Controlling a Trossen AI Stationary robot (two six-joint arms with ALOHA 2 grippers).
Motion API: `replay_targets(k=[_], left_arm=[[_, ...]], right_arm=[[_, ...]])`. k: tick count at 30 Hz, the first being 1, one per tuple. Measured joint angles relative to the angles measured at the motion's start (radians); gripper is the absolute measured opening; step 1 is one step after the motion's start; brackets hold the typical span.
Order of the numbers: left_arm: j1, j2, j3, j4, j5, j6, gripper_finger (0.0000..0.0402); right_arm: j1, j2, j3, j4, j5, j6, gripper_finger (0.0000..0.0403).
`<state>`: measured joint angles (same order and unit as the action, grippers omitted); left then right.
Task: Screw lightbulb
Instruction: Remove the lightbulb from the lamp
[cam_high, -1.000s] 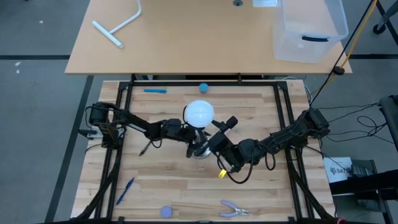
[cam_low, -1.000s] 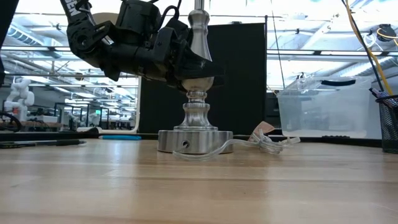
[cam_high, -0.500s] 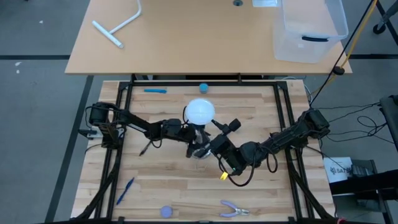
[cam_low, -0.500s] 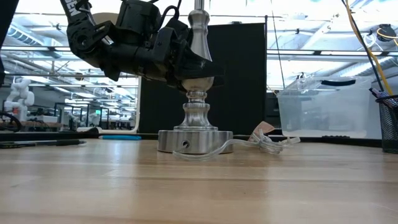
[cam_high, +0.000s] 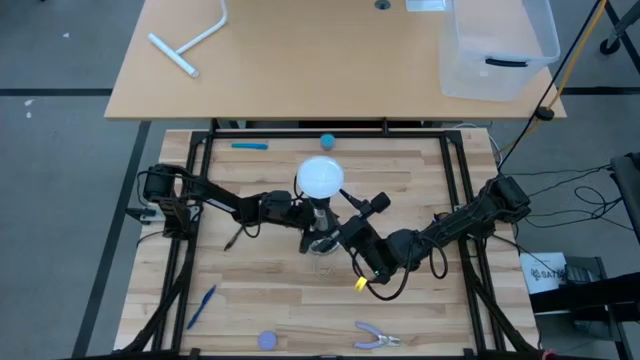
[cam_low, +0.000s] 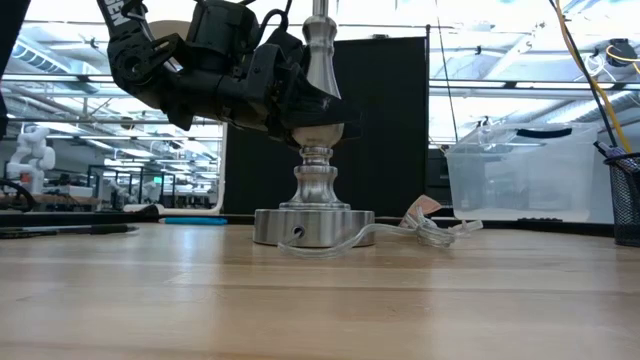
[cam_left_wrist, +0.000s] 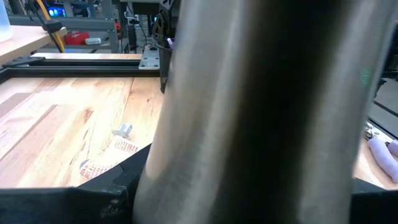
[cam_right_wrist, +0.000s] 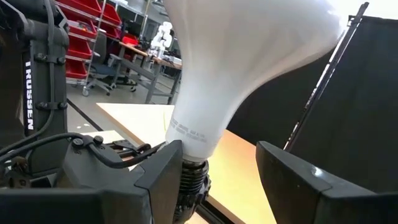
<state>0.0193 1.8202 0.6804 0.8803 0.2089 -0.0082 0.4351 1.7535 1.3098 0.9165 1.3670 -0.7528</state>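
The white lightbulb (cam_high: 321, 177) stands upright on the silver stand (cam_low: 313, 222) at mid-table. Its narrow neck (cam_right_wrist: 191, 142) points down into the stand's dark top. My left gripper (cam_high: 306, 216) comes in from the table's left and is shut on the stand's stem. My right gripper (cam_right_wrist: 221, 152) comes in from the right, level and open. Its fingers stand on either side of the bulb's neck: one finger (cam_right_wrist: 163, 167) is close beside it and the other (cam_right_wrist: 292, 177) is well apart. My left gripper pinches the stand's silver stem (cam_low: 322, 128) between its two fingers (cam_left_wrist: 93, 199), at the bulge above the base. The fingers come level from the table's left and lie across the upright stem. The stand's round base rests on the table. Of my right gripper, I cannot tell whether its nearer finger touches the bulb's neck.
A clear cord (cam_low: 410, 230) trails from the stand's base. A blue ball (cam_high: 327, 141) and a blue pen (cam_high: 250, 146) lie at the far edge. Another pen (cam_high: 201, 305), a ball (cam_high: 267, 340) and pliers (cam_high: 378, 338) lie near the front. A clear bin (cam_high: 500, 45) is on the table behind.
My right gripper has turned a little about the bulb's neck, and its wrist has swung slightly toward the table's near edge. The gap between its fingers looks the same. The bulb has shifted slightly toward the table's far edge, and the stand has kept still.
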Motion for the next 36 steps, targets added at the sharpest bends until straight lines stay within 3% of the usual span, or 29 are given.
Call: replay_targets(k=[28, 36], left_arm=[[0.001, 0.000, 0.000, 0.000, -0.001, -0.009, 0.0258], [-0.001, 0.000, 0.000, -0.002, -0.001, 0.007, 0.0258]], right_arm=[[-0.023, 0.001, -0.001, 0.053, 0.045, -0.075, 0.0199], [-0.027, 0.001, -0.001, 0.052, 0.102, -0.113, 0.0199]])
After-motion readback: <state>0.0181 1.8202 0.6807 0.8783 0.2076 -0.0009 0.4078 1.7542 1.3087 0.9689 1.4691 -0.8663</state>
